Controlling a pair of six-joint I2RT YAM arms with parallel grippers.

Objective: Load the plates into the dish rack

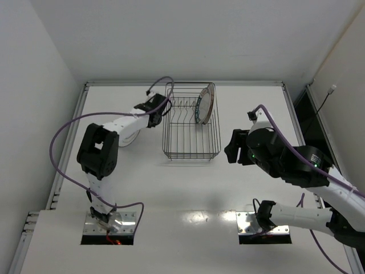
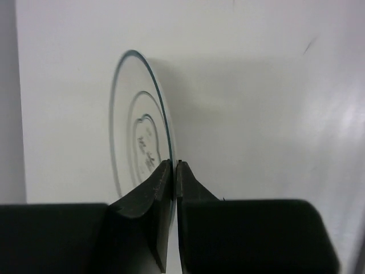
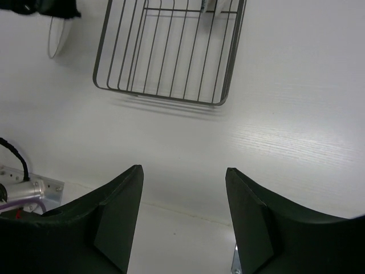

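At the centre of the overhead view lies a white table [image 1: 171, 188], with both arm bases at its 6 o'clock edge. Toward 12 o'clock from the table's middle sits the dish rack [image 1: 191, 155], a dark wire basket with its long side running from 12 to 6 o'clock. Upright prongs line its far half.

At the rack's 1 o'clock corner, the blue-rimmed plate [image 1: 205, 105] stands on edge and leans against the right wall. I judge that it is already loaded. The prongs to its left are free, probably for the second plate.

At 9 o'clock from the rack, just beside its left wall, is the white plate [image 2: 137, 125]. It is turned up on edge rather than lying flat. This is likely so it can slide down between the prongs. Its underside faces the left wrist camera, showing raised rings and a small maker's mark. Whether its lower edge touches the table I cannot tell.

The left gripper [image 2: 174, 168] is clenched on this plate's rim, one finger on each face, a thin pinch that suits a thin edge. A pinch this narrow could let the plate swing or slip.

At 4 o'clock from the rack, well apart from it, the right gripper [image 3: 183, 171] hangs with jaws parted and grasping nothing. It looks toward the rack, apparently waiting clear of the left arm's path.
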